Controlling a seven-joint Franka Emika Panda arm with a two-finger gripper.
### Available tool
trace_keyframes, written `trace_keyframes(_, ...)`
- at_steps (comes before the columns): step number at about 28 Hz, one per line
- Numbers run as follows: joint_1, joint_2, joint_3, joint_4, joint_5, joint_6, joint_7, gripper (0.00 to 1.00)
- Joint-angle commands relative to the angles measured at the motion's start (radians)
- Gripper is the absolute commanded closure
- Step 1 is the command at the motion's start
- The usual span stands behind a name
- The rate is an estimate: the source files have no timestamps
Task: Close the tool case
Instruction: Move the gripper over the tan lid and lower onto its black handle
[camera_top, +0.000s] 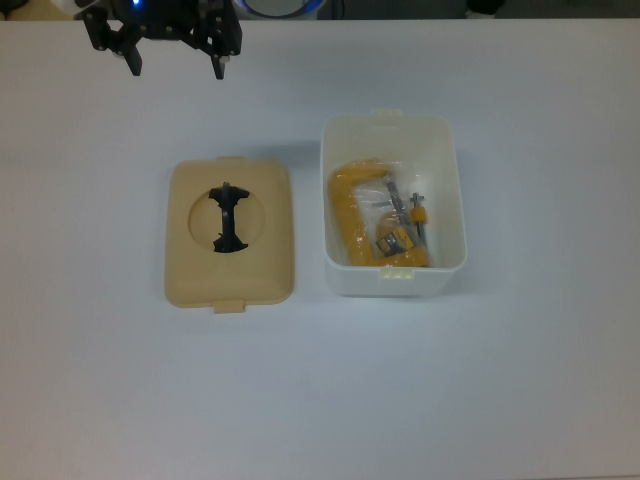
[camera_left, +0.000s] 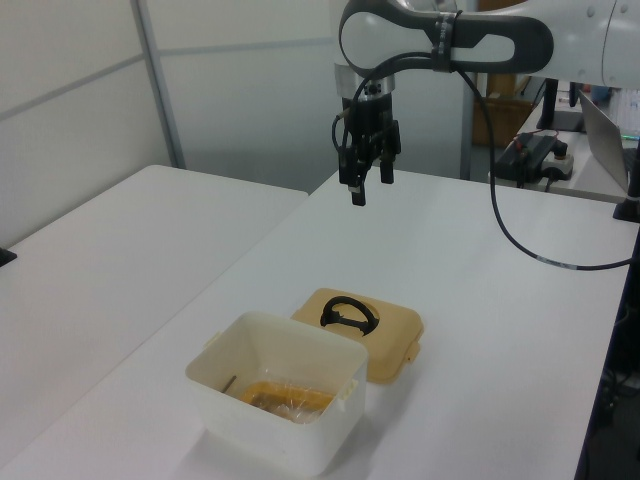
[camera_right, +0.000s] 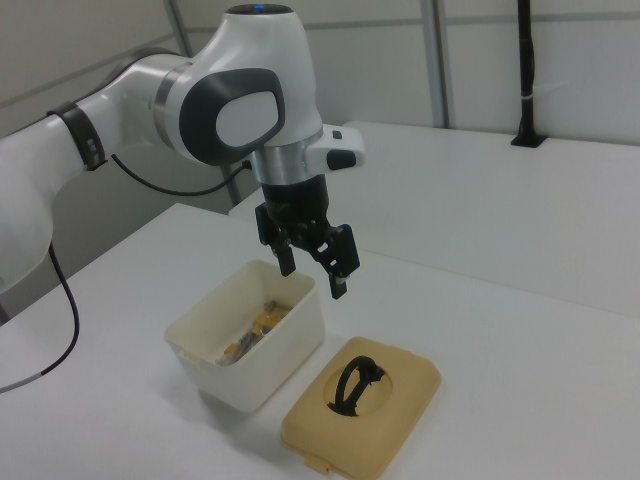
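The tool case lies in two parts on the white table. Its white tub stands open, with a yellow clamp in a plastic bag inside. Its beige lid lies flat beside the tub on the top view's left, with its black handle in a round recess. My gripper hangs open and empty above the table, beyond the lid near the top view's upper edge. In the left view the tub is nearest, the lid behind it and the gripper high above. The right view shows the gripper above the tub and the lid.
A second white table adjoins on the left view's left. A black cable hangs from the arm over the table's far side, with equipment behind it. A black post stands on the far table in the right view.
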Motion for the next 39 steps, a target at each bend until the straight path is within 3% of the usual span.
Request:
trace_keyframes(1,0.021,-0.011,-0.01,-0.017,0.016,0.019,0.007,0.0)
trace_keyframes(11,0.036,-0.002,-0.01,-0.037,0.014,0.033,0.007,0.0)
trace_keyframes(19,0.057,0.017,-0.01,-0.115,0.015,0.143,0.047,0.0)
trace_keyframes(39,0.073,0.187,-0.011,-0.121,-0.009,0.266,0.058,0.0)
